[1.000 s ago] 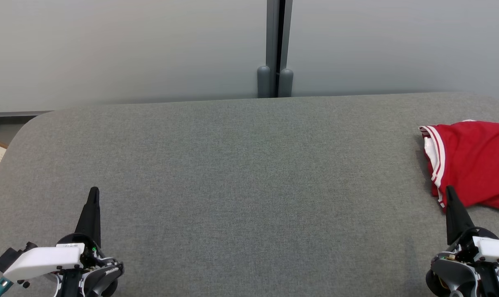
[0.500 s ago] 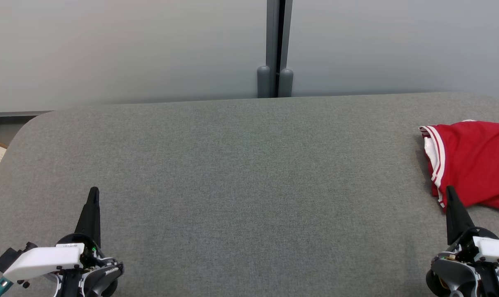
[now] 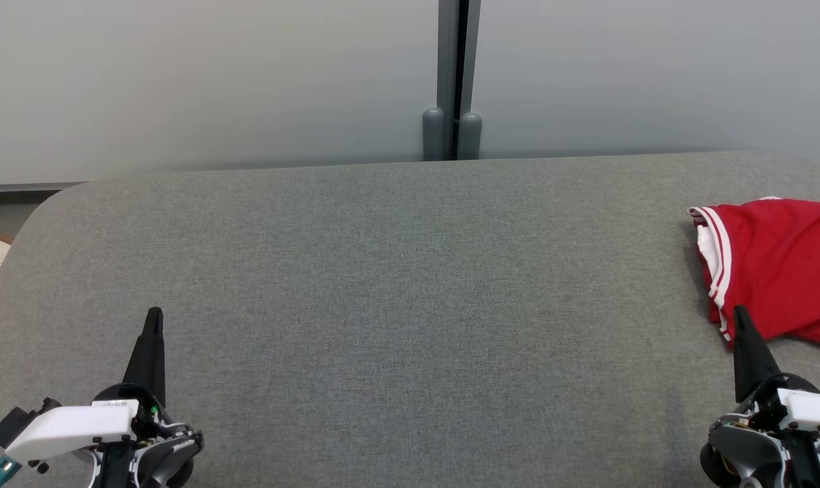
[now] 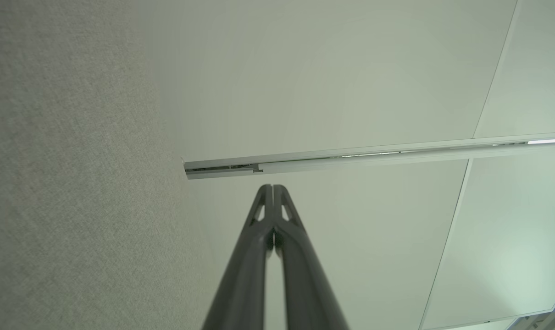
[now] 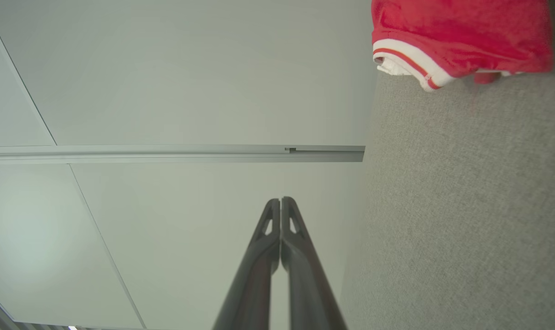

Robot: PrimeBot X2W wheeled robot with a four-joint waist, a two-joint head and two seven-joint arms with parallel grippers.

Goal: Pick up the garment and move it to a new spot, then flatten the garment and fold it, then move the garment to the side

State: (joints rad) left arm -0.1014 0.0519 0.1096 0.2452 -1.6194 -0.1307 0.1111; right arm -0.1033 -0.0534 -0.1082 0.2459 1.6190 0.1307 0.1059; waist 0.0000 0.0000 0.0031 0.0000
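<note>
Head view: garment (image 3: 776,264) lies compact at the table's (image 3: 410,271) far right edge, unheld. We judge it prob. folded & set aside already, tho not certain.
L wrist view: left gripper (image 4: 273,187) closed together, empty.
R wrist view: right gripper (image 5: 280,199) likewise; garment near, not touching.

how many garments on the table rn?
1: a red garment with white-striped trim, at the table's far right, beyond the right gripper. It runs off-frame, so more may be hidden.
</note>
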